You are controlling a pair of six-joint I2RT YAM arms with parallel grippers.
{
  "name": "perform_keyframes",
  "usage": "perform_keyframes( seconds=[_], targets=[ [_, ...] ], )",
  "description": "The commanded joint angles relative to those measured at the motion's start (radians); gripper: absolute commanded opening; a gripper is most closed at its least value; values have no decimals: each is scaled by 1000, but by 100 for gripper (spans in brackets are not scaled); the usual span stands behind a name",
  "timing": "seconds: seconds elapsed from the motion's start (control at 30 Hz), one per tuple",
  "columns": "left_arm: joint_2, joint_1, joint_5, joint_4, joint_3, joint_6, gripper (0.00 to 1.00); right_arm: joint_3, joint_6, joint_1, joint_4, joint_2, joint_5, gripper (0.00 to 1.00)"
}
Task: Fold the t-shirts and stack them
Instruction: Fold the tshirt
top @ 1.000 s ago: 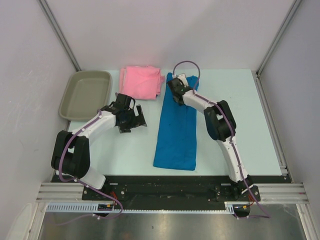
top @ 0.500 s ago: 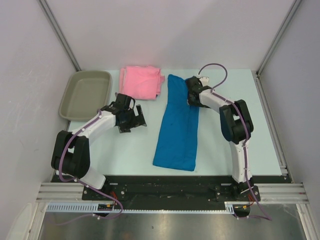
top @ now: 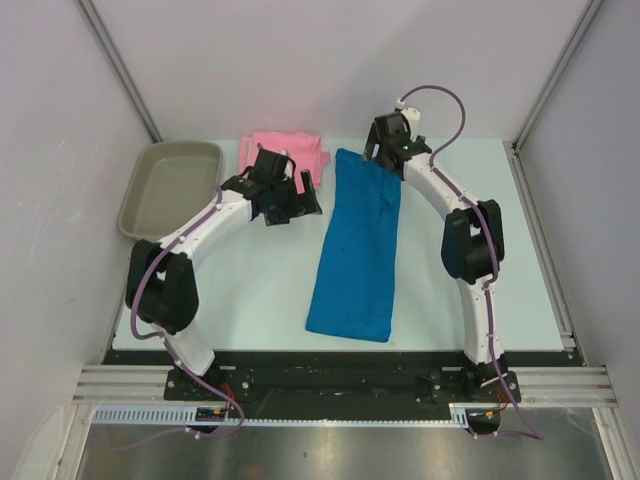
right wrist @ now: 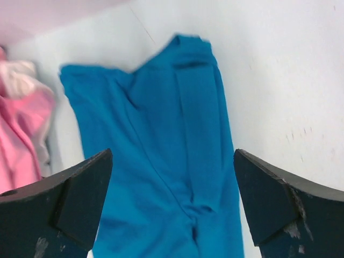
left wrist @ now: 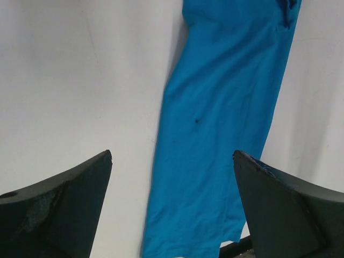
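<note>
Back left, tray (top: 165, 190) beside pink t-shirt (top: 306, 152)

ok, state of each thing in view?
blue shirt: folded into a long strip, lying flat, not held
pink shirt: folded, at the far edge, partly hidden by the left arm
tray: empty
left gripper: open, holding nothing
right gripper: open, holding nothing, above the blue shirt's far end

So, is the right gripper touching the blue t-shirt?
Apart: the right wrist view shows the right gripper open, hovering well above the blue t-shirt, nothing pinched.
</note>
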Motion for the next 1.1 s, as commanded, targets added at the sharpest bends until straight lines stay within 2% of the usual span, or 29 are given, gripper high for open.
perform_keyframes(
  seconds=[0.0,0.1,0.33,0.57,0.7,0.77,0.8,0.9,1.07],
  targets=[
    [66,-7,31,-1,68,6,100,138,10,-31,-18,114,-87,100],
    [121,-7,54,5,109,0,100,245,19,-33,-47,197,-96,97],
    [235,-12,156,84,170,-3,100,386,16,-45,-78,323,-87,77],
    [257,-15,153,84,180,-11,100,383,0,-50,-64,352,-95,54],
    [255,-15,150,81,172,-12,100,367,-6,-54,-69,347,-76,34],
    [257,-15,150,81,171,-12,100,342,-13,-57,-64,332,-56,33],
    [258,-15,148,78,171,-12,100,331,-18,-56,-61,328,-50,27],
    [257,-15,150,79,171,-15,100,305,-26,-63,-59,312,-33,19],
    [253,-15,142,73,171,-14,100,290,-27,-68,-66,309,-21,8]
  ],
)
